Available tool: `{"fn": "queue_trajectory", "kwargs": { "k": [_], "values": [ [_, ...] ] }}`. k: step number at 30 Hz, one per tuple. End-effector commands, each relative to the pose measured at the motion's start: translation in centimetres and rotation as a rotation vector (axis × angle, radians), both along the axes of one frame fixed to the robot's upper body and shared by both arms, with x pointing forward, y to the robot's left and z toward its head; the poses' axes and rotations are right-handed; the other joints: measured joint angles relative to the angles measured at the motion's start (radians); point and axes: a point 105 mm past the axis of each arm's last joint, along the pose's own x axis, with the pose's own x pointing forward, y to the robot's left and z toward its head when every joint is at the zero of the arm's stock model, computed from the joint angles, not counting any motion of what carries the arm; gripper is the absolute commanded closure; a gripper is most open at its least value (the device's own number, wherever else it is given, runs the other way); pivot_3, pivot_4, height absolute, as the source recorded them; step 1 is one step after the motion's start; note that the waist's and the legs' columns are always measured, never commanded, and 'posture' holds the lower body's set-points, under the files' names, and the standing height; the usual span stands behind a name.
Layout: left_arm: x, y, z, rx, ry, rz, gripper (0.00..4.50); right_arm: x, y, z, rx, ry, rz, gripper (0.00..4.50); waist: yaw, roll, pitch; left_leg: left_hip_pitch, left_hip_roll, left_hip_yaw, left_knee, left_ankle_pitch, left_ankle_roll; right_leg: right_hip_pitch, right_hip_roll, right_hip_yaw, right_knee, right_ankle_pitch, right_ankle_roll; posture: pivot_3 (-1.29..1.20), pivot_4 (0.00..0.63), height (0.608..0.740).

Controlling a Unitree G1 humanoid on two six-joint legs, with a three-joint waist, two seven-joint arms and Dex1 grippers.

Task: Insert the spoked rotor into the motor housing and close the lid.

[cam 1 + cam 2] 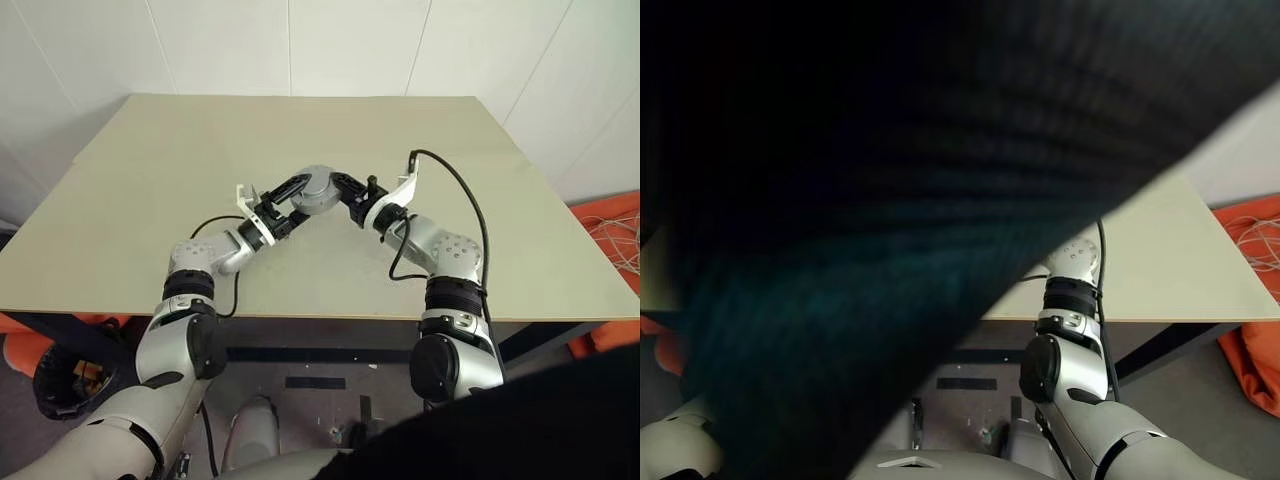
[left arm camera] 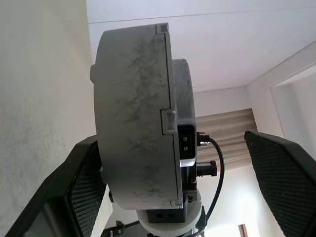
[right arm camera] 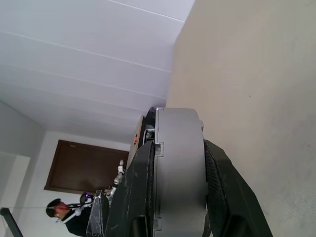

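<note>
Motor housing (image 1: 318,190) up off the counter (image 1: 150,200), hanging in the air over its near middle, right between the two arms. Round and silver from the head camera. Edge-on in both wrist views: a scuffed grey rim (image 2: 133,113) with a thin seam running round it and a small notch in the edge. Can't tell from here whether that seam is the lid's joint. Inside of the cup hidden.

Right tool (image 1: 340,195) clamped on the housing, coming in from the right. Black ribbed fingers (image 3: 217,187) pressed flat against both round faces, rim (image 3: 177,168) poking up between them. A firm pinch, no gap on either side.

Left tool (image 1: 292,205) reaching in from the left, spread wide, gripping nothing. One finger (image 2: 84,182) just beside the housing's face, possibly brushing it, hard to call. The other finger (image 2: 281,177) well clear, daylight between it and the metal.

Black cable (image 1: 460,190) looping from the right wrist back over the forearm.

Further out: orange heap (image 1: 610,230) with pale cords past the counter's right edge. A dark ribbed mass (image 1: 890,200) across most of the right eye view, close to the lens. Behind the right tool, far off, a person (image 3: 61,212) near a dark door (image 3: 84,173).
</note>
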Motion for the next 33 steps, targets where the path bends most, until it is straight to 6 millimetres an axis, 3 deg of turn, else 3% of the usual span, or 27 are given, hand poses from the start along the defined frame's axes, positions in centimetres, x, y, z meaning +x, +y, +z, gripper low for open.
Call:
{"fn": "queue_trajectory", "kwargs": {
  "k": [1, 4, 6, 12, 13, 29, 30, 33],
  "values": [
    [0.76, 0.18, 2.69, -0.042, -0.096, 0.03, 0.02, -0.12, -0.16, 2.63, 0.033, -0.102, 0.001, 3.33, 0.0, 0.0, 0.0, 0.0, 0.0, 0.0, 0.0, 0.0, 0.0, 0.0, 0.0, 0.0, 0.0, 0.0, 0.0, 0.0, 0.0, 0.74],
    [0.78, -0.13, 2.71, -0.039, -0.098, 0.025, 0.02, -0.14, -0.16, 2.66, 0.031, -0.105, 0.001, 3.33, 0.0, 0.0, 0.0, 0.0, 0.0, 0.0, 0.0, 0.0, 0.0, 0.0, 0.0, 0.0, 0.0, 0.0, 0.0, 0.0, 0.0, 0.74],
    [0.83, -0.22, 2.68, -0.038, -0.097, 0.026, 0.41, -0.12, -0.19, 2.67, 0.03, -0.106, 0.0, 3.33, 0.0, 0.0, 0.0, 0.0, 0.0, 0.0, 0.0, 0.0, 0.0, 0.0, 0.0, 0.0, 0.0, 0.0, 0.0, 0.0, 0.0, 0.74],
    [0.79, -0.31, 2.91, -0.047, -0.108, 0.018, 2.29, -0.13, -0.2, 2.75, 0.027, -0.112, -0.001, 3.33, 0.0, 0.0, 0.0, 0.0, 0.0, 0.0, 0.0, 0.0, 0.0, 0.0, 0.0, 0.0, 0.0, 0.0, 0.0, 0.0, 0.0, 0.74],
    [0.78, -0.32, 2.95, -0.048, -0.111, 0.016, 2.44, -0.12, -0.2, 2.76, 0.027, -0.113, -0.001, 3.33, 0.0, 0.0, 0.0, 0.0, 0.0, 0.0, 0.0, 0.0, 0.0, 0.0, 0.0, 0.0, 0.0, 0.0, 0.0, 0.0, 0.0, 0.74],
    [0.65, -0.71, 3.31, -0.032, -0.151, 0.01, 2.43, -0.29, 0.02, 2.99, 0.002, -0.16, 0.003, 3.33, 0.001, 0.0, 0.0, -0.001, 0.0, 0.0, 0.001, 0.0, 0.0, 0.0, 0.0, -0.001, 0.0, 0.0, 0.0, 0.0, 0.0, 0.74],
    [0.66, -0.71, 3.31, -0.031, -0.151, 0.011, 2.43, -0.41, 0.15, 3.07, -0.002, -0.173, 0.009, 2.6, 0.001, 0.0, 0.0, -0.001, 0.0, 0.0, 0.001, 0.0, 0.0, 0.0, 0.0, -0.001, 0.0, 0.0, 0.0, 0.0, 0.0, 0.74],
    [0.62, -0.68, 3.33, -0.03, -0.155, 0.01, 2.43, -0.25, 0.17, 2.92, -0.039, -0.173, -0.016, 1.66, 0.0, 0.0, 0.0, -0.001, 0.0, 0.0, 0.001, 0.0, 0.0, 0.0, 0.0, -0.001, 0.0, 0.0, 0.0, 0.0, 0.0, 0.74]
  ]
}}
